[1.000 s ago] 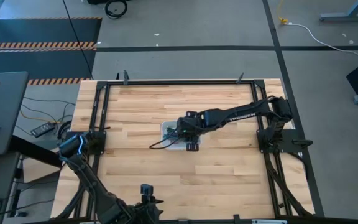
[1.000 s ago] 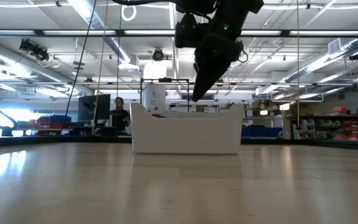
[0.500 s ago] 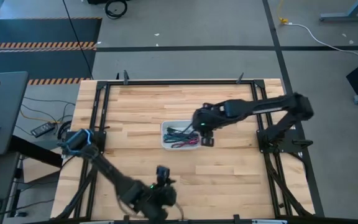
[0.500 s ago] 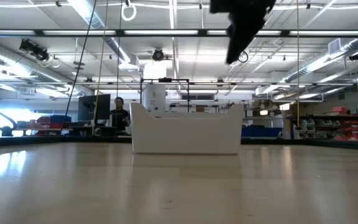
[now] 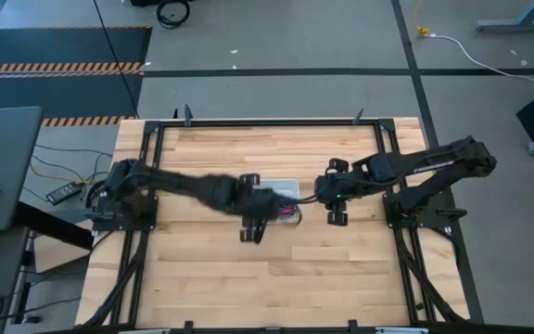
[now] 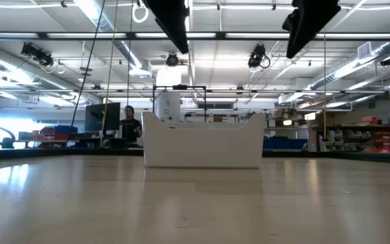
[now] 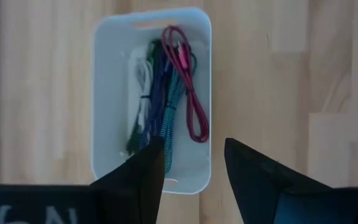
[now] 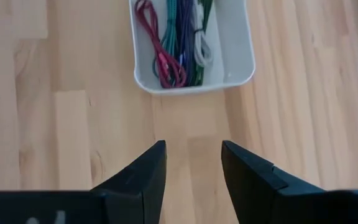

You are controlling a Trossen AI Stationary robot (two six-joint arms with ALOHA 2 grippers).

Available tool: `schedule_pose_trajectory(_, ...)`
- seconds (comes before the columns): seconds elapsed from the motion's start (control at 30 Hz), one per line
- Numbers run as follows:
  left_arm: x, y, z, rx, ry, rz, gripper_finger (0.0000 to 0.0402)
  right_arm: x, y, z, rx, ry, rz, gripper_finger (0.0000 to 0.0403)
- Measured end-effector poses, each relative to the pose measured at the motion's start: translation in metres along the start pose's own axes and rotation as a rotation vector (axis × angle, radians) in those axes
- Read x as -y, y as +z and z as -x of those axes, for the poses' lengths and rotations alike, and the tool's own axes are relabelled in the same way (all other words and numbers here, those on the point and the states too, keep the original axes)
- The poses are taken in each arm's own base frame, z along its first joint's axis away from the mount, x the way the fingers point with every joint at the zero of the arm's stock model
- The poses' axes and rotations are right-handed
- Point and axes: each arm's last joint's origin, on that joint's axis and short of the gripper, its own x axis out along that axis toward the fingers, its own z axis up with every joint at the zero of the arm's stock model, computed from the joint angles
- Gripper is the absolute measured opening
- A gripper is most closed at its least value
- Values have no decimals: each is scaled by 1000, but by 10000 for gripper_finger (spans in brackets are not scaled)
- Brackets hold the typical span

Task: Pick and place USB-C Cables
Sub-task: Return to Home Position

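1. High view: the worktop [image 5: 202, 269] is filling the middle of the frame. The left arm [image 5: 193, 184] is reaching in from centre-left, and the left tool [image 5: 251, 227] is hanging over the lower-left corner of the white bin [image 5: 286, 185] at frame centre. The arm is hiding much of the bin. The USB-C Cables [image 5: 290, 211] are showing as a coloured bundle inside the bin's right end. The right arm [image 5: 406, 167] is coming in from centre-right, and the right tool [image 5: 336, 213] is hovering just right of the bin, over bare wood.

2. Low view: the bin [image 6: 203, 142] is standing on the worktop at frame centre, its wall hiding the contents. Two dark arm parts are hanging at the top edge, well above the rim.

3. Left wrist view: the left tool [image 7: 192, 148] is looking straight down into the bin [image 7: 107, 93]. Its fingers are standing apart with nothing between them, so it is released and empty. The cables [image 7: 173, 102] are lying lengthwise inside, in dark red, teal, purple, white and green strands. An exact count cannot be made.

4. Right wrist view: the right tool [image 8: 192, 149] is likewise released and empty, over bare wood, with the bin [image 8: 247, 62] and cables [image 8: 179, 37] ahead of it.

5. Judgement: the work appears still under way, though no cable is showing outside the bin. The left arm's approach to the bin is in hand. The next move calls for keeping the left arm at the bin and closing its gripper.
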Motion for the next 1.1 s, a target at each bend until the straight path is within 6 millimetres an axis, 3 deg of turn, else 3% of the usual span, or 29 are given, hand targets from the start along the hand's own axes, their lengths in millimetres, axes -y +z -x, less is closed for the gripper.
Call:
schedule_pose_trajectory(0.13, -31, 2, -10, -35, -80, 35, 171, -2, -7, -8, -31, -15, -2, 160)
schedule_pose_trajectory(0.4, -62, -2, -14, -68, -83, 36, 163, 1, -15, -12, -80, -82, 7, 160)
schedule_pose_trajectory(0.53, -79, -4, -18, -82, -106, 58, 119, 3, -17, -6, -60, -98, -7, 145)
schedule_pose_trajectory(0.67, -88, -6, -20, -98, -106, 74, 37, 6, -19, 1, -31, -112, -15, 75)
schedule_pose_trajectory(0.77, -90, -6, -13, -77, -106, 68, 10, 6, -21, 7, 12, -120, -20, 13)
schedule_pose_trajectory(0.9, -92, -4, 6, 30, -106, 56, 6, 4, -27, 11, 115, -49, -35, 12)
schedule_pose_trajectory(1.1, -94, 6, 28, 237, -141, 38, 3, 6, -56, 12, 249, 49, -59, 6)
